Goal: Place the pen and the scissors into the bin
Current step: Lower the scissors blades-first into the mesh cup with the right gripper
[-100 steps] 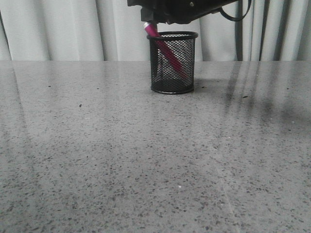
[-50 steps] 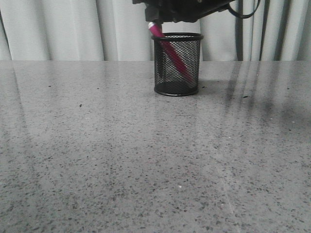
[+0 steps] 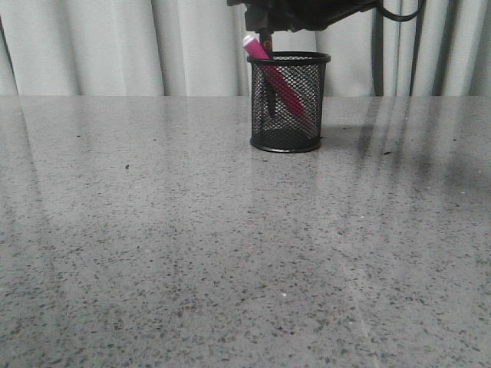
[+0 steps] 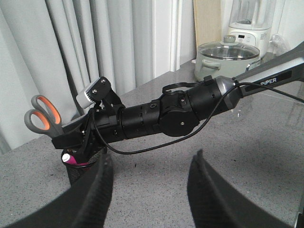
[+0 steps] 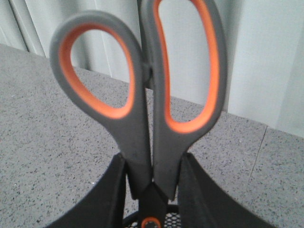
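The black mesh bin (image 3: 289, 102) stands at the far middle of the grey table. The pink pen (image 3: 270, 73) leans inside it, its whitish cap (image 3: 250, 41) poking over the left rim. My right gripper (image 3: 285, 14) hangs right over the bin, shut on the scissors (image 5: 142, 85) just below the grey-and-orange handles. The blades point down, and a dark blade (image 3: 269, 96) shows inside the mesh. The orange pivot screw (image 5: 151, 222) sits at the bin's rim (image 5: 176, 219). My left gripper (image 4: 152, 156) is open and empty, off to the side, facing the bin (image 4: 76, 170) and the scissors (image 4: 42, 116).
Pale curtains (image 3: 115, 46) hang behind the table's far edge. In the left wrist view a pot with a glass lid (image 4: 232, 54) and a blender (image 4: 249, 23) stand beyond the right arm (image 4: 180, 111).
The bin and the right gripper over it have shifted to the right in the front view. A scissors blade now shows inside the mesh.
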Robot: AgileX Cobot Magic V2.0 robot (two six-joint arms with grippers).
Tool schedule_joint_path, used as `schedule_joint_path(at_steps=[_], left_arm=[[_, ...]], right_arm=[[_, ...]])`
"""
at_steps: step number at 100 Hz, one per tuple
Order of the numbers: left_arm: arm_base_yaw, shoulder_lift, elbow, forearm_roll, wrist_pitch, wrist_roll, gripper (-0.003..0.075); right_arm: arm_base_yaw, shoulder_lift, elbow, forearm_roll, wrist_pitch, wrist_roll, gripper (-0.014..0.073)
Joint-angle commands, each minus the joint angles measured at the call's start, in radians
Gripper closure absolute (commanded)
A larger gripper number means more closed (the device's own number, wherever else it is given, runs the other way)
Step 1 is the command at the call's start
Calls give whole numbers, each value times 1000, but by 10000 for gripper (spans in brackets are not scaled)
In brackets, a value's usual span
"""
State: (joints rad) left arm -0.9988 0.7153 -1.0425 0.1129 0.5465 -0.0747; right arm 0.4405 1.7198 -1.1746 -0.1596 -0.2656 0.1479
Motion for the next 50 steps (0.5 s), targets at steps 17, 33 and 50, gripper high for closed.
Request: schedule_joint_path(at_steps=[17, 33, 50], left_arm=[[-8, 1, -25, 4, -83, -10, 397], [-8, 1, -25, 4, -83, -10, 397], [-8, 1, -25, 4, -83, -10, 397]], right_arm=[[-23, -60, -26, -9, -110, -49, 666], [-34, -60, -26, -10, -92, -52, 666], [-34, -60, -16, -10, -52, -52, 666]])
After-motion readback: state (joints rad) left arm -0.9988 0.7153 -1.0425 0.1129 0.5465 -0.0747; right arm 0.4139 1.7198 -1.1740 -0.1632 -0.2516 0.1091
